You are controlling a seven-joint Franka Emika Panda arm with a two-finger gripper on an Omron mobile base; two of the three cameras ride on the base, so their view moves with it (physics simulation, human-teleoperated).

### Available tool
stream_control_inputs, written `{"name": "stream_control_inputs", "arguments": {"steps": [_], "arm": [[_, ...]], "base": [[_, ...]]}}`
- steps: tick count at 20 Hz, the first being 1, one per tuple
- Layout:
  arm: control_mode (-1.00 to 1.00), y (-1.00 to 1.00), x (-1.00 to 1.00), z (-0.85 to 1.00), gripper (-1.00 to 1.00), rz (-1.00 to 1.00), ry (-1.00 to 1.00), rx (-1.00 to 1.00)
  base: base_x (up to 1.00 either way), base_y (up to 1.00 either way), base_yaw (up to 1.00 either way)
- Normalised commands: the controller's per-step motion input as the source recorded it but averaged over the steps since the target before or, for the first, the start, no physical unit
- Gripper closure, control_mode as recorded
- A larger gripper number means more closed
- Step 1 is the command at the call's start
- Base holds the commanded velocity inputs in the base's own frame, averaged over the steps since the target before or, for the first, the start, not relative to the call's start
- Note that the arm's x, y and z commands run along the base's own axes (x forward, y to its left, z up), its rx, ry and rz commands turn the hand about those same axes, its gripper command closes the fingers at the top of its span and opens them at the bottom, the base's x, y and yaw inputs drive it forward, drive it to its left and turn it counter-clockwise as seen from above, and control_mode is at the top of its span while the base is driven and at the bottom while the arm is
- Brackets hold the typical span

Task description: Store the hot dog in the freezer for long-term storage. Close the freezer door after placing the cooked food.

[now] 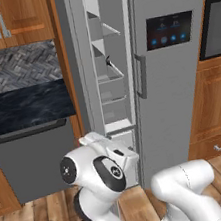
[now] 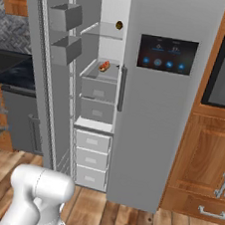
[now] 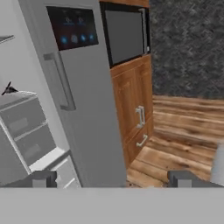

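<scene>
One hot dog (image 2: 104,66) we see lying on a freezer (image 2: 97,107) shelf; the freezer door (image 2: 51,76) stands wide, our gripper (image 3: 111,179) spread and empty.

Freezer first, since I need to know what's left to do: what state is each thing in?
Freezer: open, drawers shut.
Freezer door: swung wide open.
Hot dog: lying on a freezer shelf.
Fridge door: shut, screen lit.
Gripper: open, empty, away from the shelves.
</scene>
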Motion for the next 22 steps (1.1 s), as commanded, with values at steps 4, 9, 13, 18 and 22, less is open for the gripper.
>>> {"name": "stream_control_inputs", "arguments": {"steps": [4, 9, 13, 18, 22], "arm": [[-1.0, 0.62, 0.16, 0.11, -1.0, -0.16, -0.27, -0.16], [-1.0, 0.26, 0.39, 0.0, -1.0, -0.08, 0.04, -0.02], [-1.0, 0.04, 0.51, 0.0, -1.0, -0.08, 0.17, 0.0], [-1.0, 0.02, 0.42, 0.0, -1.0, -0.05, 0.15, 0.0], [-1.0, 0.04, 0.38, 0.0, -1.0, -0.04, 0.1, 0.0]], "base": [[0.0, 0.0, 0.0], [0.0, 0.0, 0.0], [0.0, 0.0, 0.0], [0.0, 0.0, 0.0], [0.0, 0.0, 0.0]]}}
